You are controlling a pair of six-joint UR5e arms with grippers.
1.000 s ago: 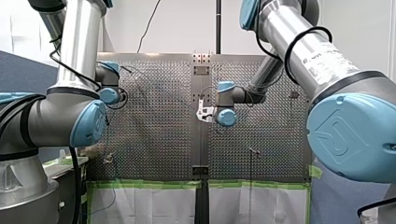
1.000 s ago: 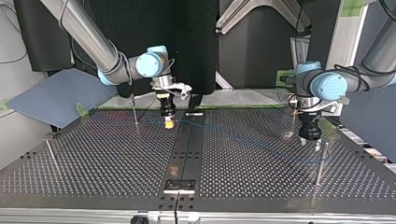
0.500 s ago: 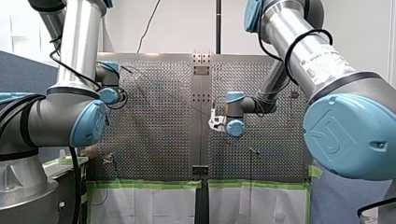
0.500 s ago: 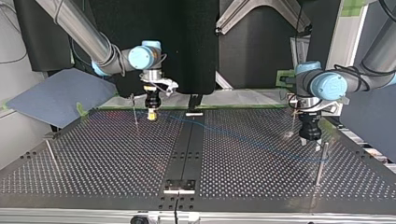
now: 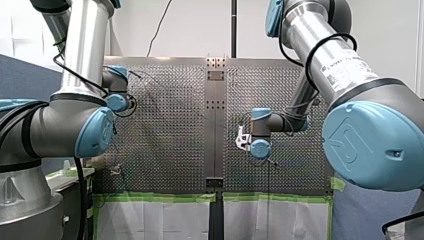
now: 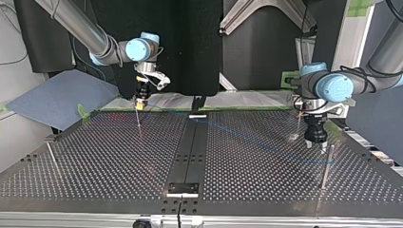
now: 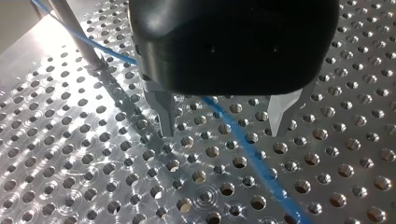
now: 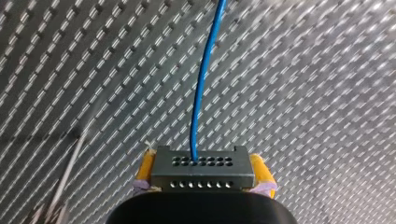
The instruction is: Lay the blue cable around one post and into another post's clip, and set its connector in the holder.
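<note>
Between the yellow pads [image 8: 261, 170] of my right hand [image 8: 203, 173] sits the dark connector [image 8: 202, 165], clamped firm, with the blue cable [image 8: 201, 88] leading out ahead over the perforated tabletop [image 8: 327, 93]. At the top view's left this hand hangs just above a thin post [image 6: 138, 121]. My left hand [image 7: 222, 126] stands wide, its metal fingers [image 7: 162, 114] astride the cable, tips close to the tabletop. A second post [image 7: 74, 32] rises beside the cable beyond it.
</note>
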